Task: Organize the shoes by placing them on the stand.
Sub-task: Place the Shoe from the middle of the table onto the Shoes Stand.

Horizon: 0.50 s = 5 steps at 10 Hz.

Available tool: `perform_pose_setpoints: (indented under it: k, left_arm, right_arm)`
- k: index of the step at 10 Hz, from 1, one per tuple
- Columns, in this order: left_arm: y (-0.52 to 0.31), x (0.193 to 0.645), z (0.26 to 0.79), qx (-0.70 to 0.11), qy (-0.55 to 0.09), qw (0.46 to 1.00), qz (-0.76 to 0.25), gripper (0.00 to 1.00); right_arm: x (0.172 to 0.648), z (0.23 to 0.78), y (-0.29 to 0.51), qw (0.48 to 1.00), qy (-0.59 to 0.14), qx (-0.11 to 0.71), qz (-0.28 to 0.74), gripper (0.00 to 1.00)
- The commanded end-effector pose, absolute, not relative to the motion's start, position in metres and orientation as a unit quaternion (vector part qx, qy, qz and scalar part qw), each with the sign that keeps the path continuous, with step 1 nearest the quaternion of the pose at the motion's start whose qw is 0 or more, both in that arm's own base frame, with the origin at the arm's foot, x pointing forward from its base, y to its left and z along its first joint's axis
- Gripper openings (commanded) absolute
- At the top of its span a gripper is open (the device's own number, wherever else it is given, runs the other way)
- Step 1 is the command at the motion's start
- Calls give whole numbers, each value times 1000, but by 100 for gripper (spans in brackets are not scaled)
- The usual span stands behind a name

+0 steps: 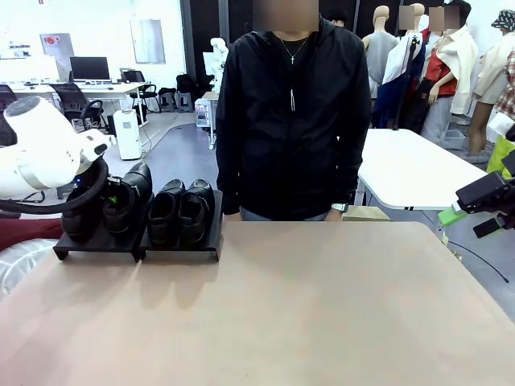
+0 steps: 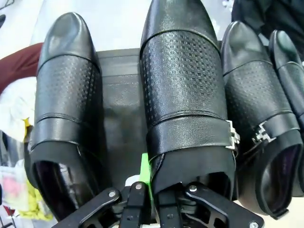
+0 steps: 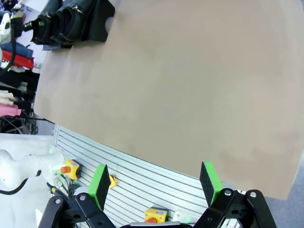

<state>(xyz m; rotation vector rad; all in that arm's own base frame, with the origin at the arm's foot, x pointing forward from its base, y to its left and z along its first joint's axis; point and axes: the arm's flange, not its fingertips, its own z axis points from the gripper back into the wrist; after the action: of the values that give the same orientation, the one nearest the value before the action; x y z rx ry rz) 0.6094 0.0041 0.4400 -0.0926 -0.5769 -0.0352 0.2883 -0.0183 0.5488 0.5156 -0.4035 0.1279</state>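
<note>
Left claw [image 2: 152,190]: clamped tight on the heel edge of the second shoe [image 2: 183,95], one green pad [image 2: 145,168] showing just outside the collar, the other side of the grip hidden inside the shoe.
Second shoe: over the left platform of the stand [image 1: 96,245]; whether its sole is fully down, I cannot tell. In the front view it sits at [image 1: 125,201], partly masked by the white arm and its black cable.
Outer shoe [image 2: 64,109]: just beside the gripped one on the same platform, a strip of bare stand [image 2: 118,118] between them.
Right-hand pair [image 1: 181,211]: side by side on the other platform, touching each other, toes away from the robot.
Stand: at the far left corner of the table [image 1: 322,305], in front of the person in black.
Right claw [image 3: 154,183]: jaws spread wide, gripping nothing, hanging off the table's right edge; seen also at [image 1: 471,215].
Person: standing at the far side, hands behind the table edge.
</note>
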Motion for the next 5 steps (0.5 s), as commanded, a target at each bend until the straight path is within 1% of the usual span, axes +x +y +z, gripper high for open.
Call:
perform_pose_setpoints:
  k: [1, 2, 3, 5]
  left_arm:
    - [5, 616, 445, -35, -288, 957, -3, 28]
    - [6, 616, 444, -22, -284, 959, 1, 84]
    - [6, 615, 445, -25, -287, 958, 1, 100]
    - [5, 606, 451, -38, -295, 955, -14, 100]
  right_arm:
    - [287, 550, -18, 947, -194, 250, 52, 100]
    - [287, 550, -18, 947, -194, 250, 52, 100]
    - [287, 550, -18, 947, -194, 250, 52, 100]
    - [287, 550, -18, 947, -194, 250, 52, 100]
